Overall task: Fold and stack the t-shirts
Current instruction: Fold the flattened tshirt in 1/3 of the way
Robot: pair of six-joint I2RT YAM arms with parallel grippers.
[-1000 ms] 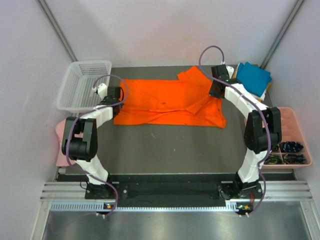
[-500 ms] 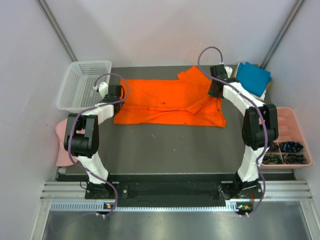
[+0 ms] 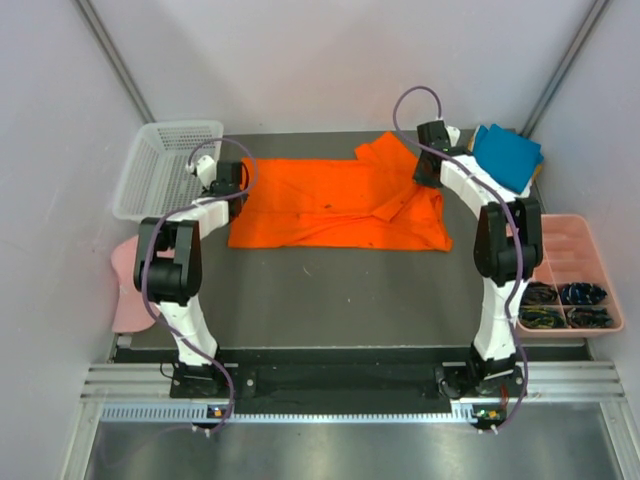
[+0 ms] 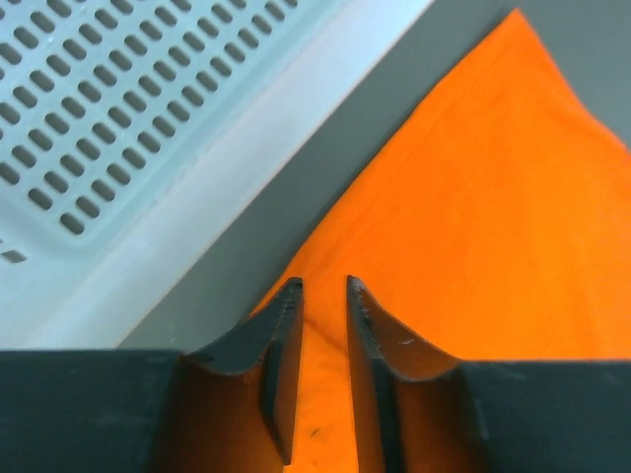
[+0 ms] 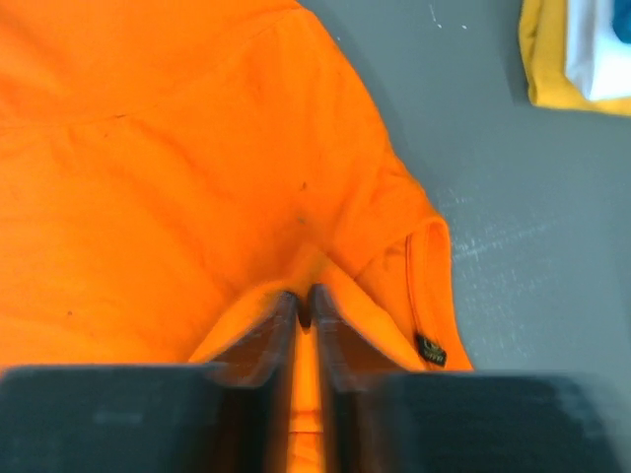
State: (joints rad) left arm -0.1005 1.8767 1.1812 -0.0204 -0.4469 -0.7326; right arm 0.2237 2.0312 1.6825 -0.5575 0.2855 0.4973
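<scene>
The bright orange t-shirt [image 3: 330, 205] lies spread across the back of the dark table, its right side creased and folded over. My left gripper [image 3: 228, 180] sits at the shirt's left edge, with its jaws nearly together and orange cloth [image 4: 493, 197] between them [image 4: 323, 284]. My right gripper [image 3: 430, 165] is shut on a raised pinch of the shirt near the collar [image 5: 304, 293]; the neck label [image 5: 430, 349] shows beside it. A teal blue t-shirt [image 3: 508, 155] lies folded at the back right. The amber yellow [image 5: 552, 59] and white [image 5: 596, 39] shirts show in the right wrist view.
A white perforated basket [image 3: 165, 165] stands at the back left, close to my left gripper [image 4: 118, 118]. A pale pink cap [image 3: 125, 280] lies off the table's left edge. A pink compartment tray [image 3: 575, 250] with small parts stands at the right.
Both grippers have moved toward the back of the table. The shirt's right side has been drawn back only slightly with the right gripper and its fold has barely shifted.
</scene>
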